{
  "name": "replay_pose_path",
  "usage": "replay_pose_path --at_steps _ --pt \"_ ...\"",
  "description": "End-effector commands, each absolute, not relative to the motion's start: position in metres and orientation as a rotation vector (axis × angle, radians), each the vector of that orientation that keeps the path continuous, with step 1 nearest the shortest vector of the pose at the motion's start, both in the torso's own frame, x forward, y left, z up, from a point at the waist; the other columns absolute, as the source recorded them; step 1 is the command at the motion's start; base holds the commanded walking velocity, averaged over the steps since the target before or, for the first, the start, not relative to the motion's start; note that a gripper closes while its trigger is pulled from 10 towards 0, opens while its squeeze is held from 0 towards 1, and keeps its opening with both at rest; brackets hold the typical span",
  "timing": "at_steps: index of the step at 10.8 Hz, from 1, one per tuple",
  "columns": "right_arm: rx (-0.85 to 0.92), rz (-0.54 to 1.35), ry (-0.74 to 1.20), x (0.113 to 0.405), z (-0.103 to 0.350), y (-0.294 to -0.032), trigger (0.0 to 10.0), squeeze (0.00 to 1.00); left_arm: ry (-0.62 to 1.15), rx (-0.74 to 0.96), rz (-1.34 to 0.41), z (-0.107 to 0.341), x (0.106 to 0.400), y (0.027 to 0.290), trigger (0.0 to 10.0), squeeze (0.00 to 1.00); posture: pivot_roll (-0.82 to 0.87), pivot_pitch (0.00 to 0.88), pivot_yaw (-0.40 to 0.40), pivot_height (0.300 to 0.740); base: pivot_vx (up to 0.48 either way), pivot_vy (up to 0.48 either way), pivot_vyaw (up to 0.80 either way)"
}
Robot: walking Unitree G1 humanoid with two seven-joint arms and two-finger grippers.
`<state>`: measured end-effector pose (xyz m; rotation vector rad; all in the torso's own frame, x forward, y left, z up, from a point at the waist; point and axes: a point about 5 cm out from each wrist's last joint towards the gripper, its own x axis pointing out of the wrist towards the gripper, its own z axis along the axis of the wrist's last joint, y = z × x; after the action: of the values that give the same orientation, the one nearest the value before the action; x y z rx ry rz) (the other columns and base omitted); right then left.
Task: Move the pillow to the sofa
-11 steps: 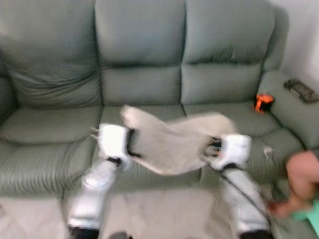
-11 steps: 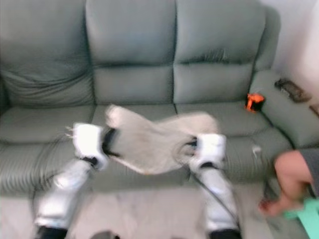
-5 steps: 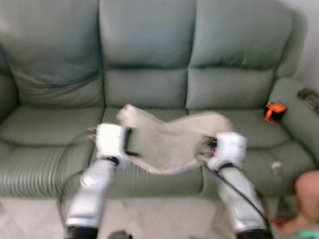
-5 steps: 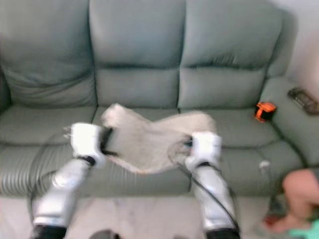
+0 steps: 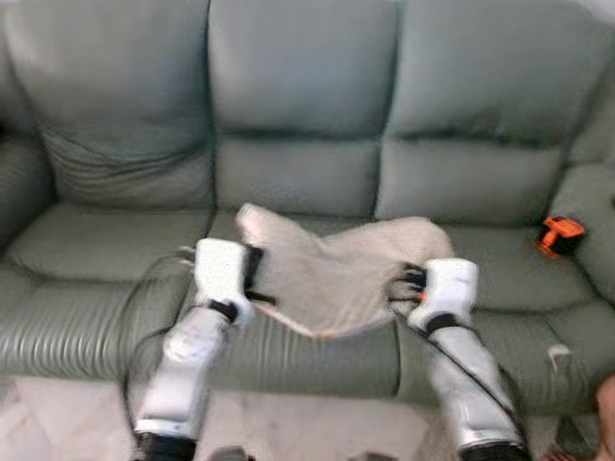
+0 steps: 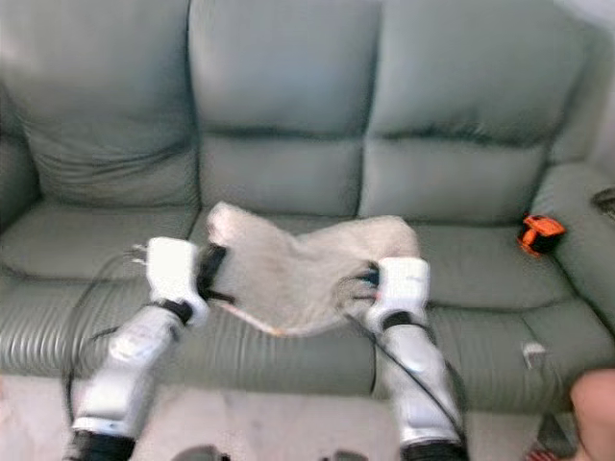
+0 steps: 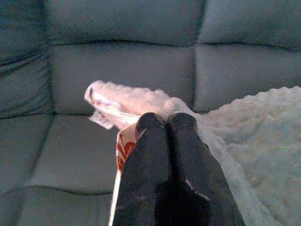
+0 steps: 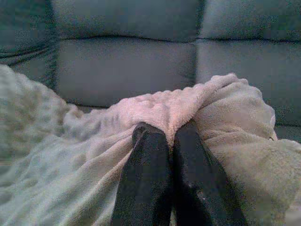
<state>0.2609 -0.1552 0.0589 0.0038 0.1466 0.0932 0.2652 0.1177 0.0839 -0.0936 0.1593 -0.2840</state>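
A limp, fluffy beige pillow [image 5: 332,267] hangs stretched between my two grippers, above the front of the middle seat of the grey-green sofa [image 5: 298,106]. My left gripper [image 7: 166,121] is shut on the pillow's left corner, where a red-and-white label shows. My right gripper [image 8: 169,133] is shut on a bunched fold at the pillow's right side [image 8: 221,117]. The pillow sags between the two holds and its lower edge reaches the seat's front edge.
An orange and black object [image 5: 559,233] lies on the right seat near the armrest. A small white scrap [image 5: 557,357] sits on the right seat's front edge. Part of a person [image 6: 596,408] shows at the bottom right. Pale floor [image 6: 250,427] lies below the sofa.
The camera has swung leftward and closer to the sofa, so the person and the orange object shifted right. Both grippers keep their hold and keep the pillow about where it was, above the middle seat.
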Motion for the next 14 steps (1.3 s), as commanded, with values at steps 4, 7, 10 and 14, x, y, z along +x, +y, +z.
replay_pose_path --at_steps 4,7,10,14 --pt "0.01 0.096 0.105 0.265 0.068 -0.158 10.0 0.0 0.152 -0.071 -0.274 0.088 0.271 0.113 10.0 0.0 -0.03 0.0 -0.013 0.74 0.062 0.0 0.4" --pt "0.016 0.088 0.103 0.264 0.068 -0.159 10.0 0.0 0.14 -0.066 -0.244 0.09 0.277 0.123 10.0 0.0 -0.03 0.0 -0.012 0.74 0.0 0.0 0.0" --pt "0.019 0.086 0.099 0.265 0.068 -0.158 10.0 0.0 0.142 -0.054 -0.24 0.089 0.277 0.125 10.0 0.0 -0.02 0.0 -0.015 0.74 0.0 0.0 0.0" --pt "0.023 0.089 0.102 0.265 0.068 -0.158 10.0 0.0 0.146 -0.035 -0.222 0.086 0.275 0.127 10.0 0.0 -0.02 0.0 -0.017 0.7 0.0 0.0 0.0"
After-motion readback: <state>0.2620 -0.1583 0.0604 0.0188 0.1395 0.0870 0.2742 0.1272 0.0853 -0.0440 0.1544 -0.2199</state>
